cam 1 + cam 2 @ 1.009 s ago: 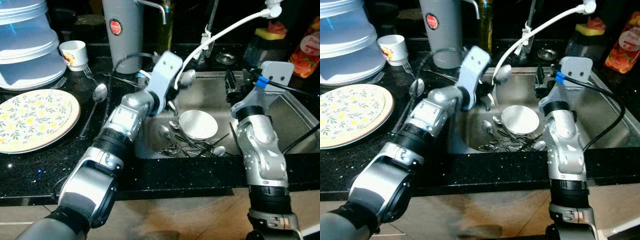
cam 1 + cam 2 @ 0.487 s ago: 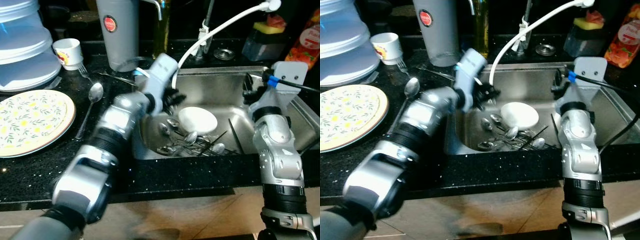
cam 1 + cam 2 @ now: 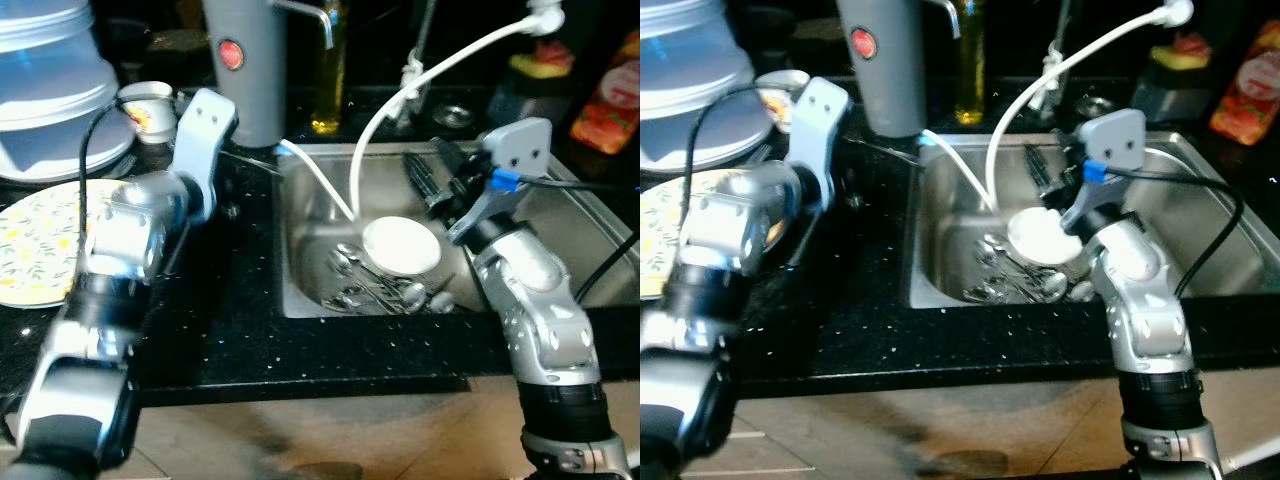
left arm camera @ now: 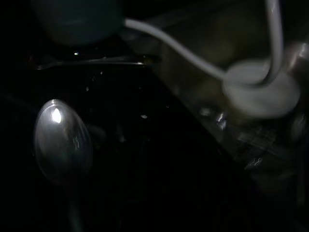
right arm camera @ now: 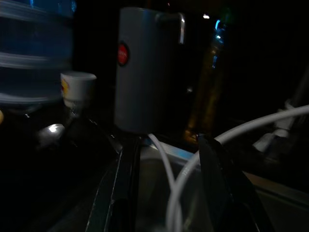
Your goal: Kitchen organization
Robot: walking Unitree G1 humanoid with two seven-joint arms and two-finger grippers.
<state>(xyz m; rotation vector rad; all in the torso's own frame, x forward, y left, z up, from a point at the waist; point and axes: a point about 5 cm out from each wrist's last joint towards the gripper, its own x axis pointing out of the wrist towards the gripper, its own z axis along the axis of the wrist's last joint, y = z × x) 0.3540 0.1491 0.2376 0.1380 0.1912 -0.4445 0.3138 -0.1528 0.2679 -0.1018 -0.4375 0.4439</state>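
A: Right gripper [image 3: 425,175] up over the steel sink [image 3: 560,215], fingers spread apart, gripping nothing.

B: And the cutlery [image 3: 375,290]? Heaped on the sink floor beside a white bowl [image 3: 402,246].

A: Left gripper over the black counter [image 3: 230,320], near the floral plate [image 3: 30,250]. Its fingers? Cannot tell.

B: Its wrist camera catches a spoon [image 4: 63,142] lying on the counter.

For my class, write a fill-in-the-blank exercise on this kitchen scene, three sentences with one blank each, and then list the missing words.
1. The white bowl and the loose cutlery lie inside the ____.
2. The right gripper hovers over the sink with its fingers ____.
3. The spoon near the left gripper lies on the black ____.

Missing words: sink; open; countertop
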